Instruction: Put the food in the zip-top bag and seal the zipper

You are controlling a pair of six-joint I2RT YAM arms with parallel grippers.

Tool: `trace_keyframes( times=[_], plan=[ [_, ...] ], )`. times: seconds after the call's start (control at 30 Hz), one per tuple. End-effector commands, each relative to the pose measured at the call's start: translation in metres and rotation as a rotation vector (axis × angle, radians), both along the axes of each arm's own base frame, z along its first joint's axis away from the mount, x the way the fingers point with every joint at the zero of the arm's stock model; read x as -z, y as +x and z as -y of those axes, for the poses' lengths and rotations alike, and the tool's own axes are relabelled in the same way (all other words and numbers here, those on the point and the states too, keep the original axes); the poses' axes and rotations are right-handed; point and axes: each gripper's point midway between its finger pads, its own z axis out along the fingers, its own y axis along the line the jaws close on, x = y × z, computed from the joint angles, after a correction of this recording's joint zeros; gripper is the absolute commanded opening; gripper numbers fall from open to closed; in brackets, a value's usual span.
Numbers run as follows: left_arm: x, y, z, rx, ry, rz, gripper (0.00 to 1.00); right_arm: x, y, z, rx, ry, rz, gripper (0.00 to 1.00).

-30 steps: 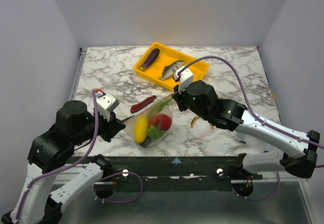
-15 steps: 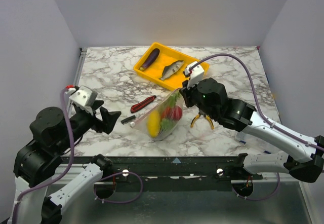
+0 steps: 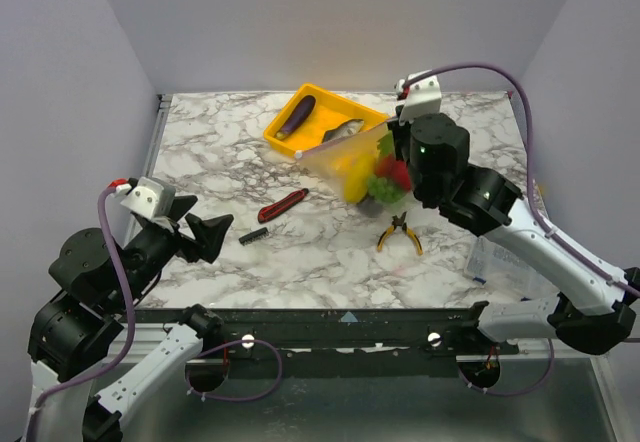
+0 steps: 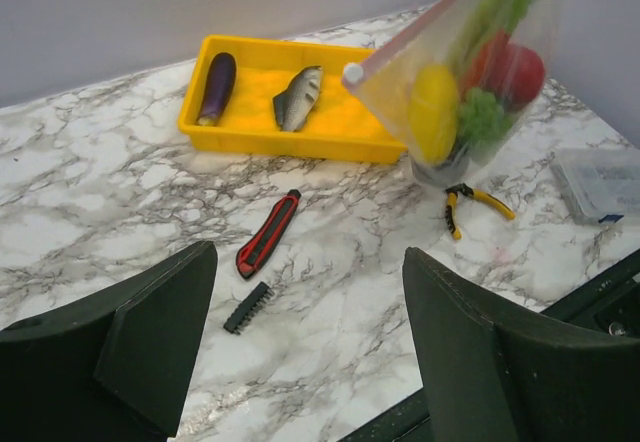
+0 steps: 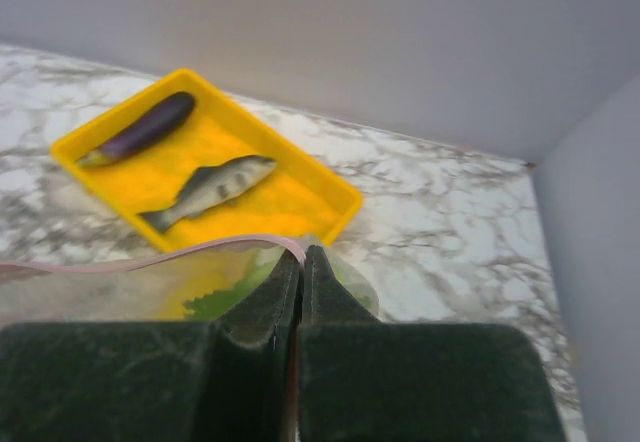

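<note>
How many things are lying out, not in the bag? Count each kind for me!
foods: 2, eggplant and fish
tray: 1
knife: 1
pliers: 1
small black piece: 1
flat pouch: 1
Total: 7

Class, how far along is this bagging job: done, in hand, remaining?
Done: squash, tomato and lettuce sit inside the zip-top bag, and the zipper looks sealed. In hand: the right gripper pinches the bag's mouth edge, holding it off the table; the left gripper is open. Left: eggplant and fish lie in the yellow tray.
</note>
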Motion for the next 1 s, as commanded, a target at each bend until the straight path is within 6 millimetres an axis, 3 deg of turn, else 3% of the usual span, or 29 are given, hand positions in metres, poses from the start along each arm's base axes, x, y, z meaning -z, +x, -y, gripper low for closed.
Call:
trace_keyframes(
  times=[0.0, 0.23, 0.43, 0.57, 0.73, 0.97],
  plan=[
    [-0.002, -0.001, 0.017, 0.075, -0.05, 0.003, 0.77, -0.025, 0.035, 0.064, 0.301, -0.026, 0.061, 0.0],
    [0.003, -0.004, 0.032, 0.154, -0.063, -0.015, 0.77, -0.007, 0.098, 0.181, 0.671, -0.052, 0.016, 0.0],
    [0.005, -0.011, 0.045, 0.233, -0.087, -0.025, 0.77, 0.007, 0.116, 0.279, 0.93, -0.047, 0.005, 0.0],
    [0.01, -0.017, 0.052, 0.285, -0.087, -0.038, 0.77, 0.012, 0.119, 0.321, 1.042, -0.062, 0.012, 0.0],
    [0.017, -0.021, 0.052, 0.305, -0.062, -0.039, 0.77, 0.026, 0.121, 0.337, 1.128, -0.174, 0.026, 0.0],
    [0.023, -0.025, 0.047, 0.293, -0.055, -0.026, 0.77, 0.082, 0.13, 0.327, 1.077, -0.173, -0.036, 0.0]
  ],
)
